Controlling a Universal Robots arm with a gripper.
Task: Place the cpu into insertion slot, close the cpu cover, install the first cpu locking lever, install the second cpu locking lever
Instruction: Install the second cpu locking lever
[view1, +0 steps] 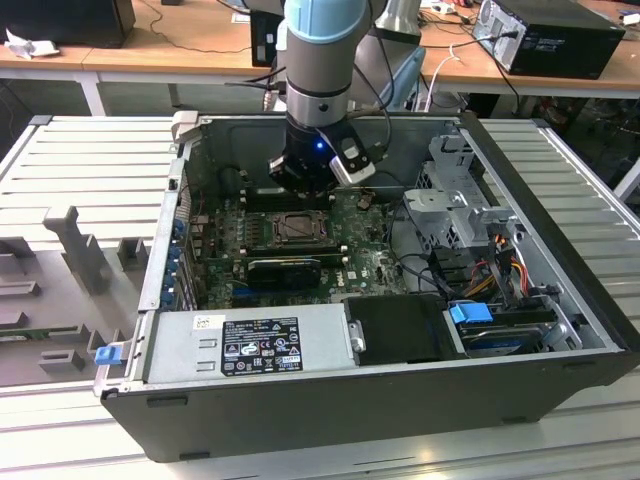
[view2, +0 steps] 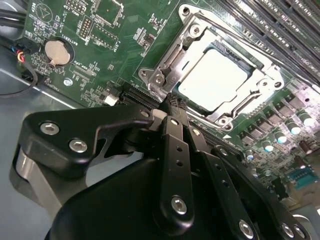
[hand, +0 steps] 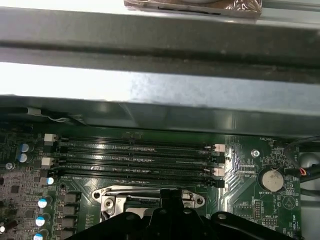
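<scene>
The arm reaches straight down, wrist vertical. In the second wrist view the black tool has its fingers pressed together, tips pointing downward.

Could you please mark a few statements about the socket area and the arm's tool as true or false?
1. The cpu lies in the socket with the cpu cover closed around it. True.
2. The tool is holding the cpu. False: the chip sits in the socket, apart from the tool.
3. The memory slots are filled with modules. False: they look empty.
4. A coin battery sits on the motherboard. True.
</scene>
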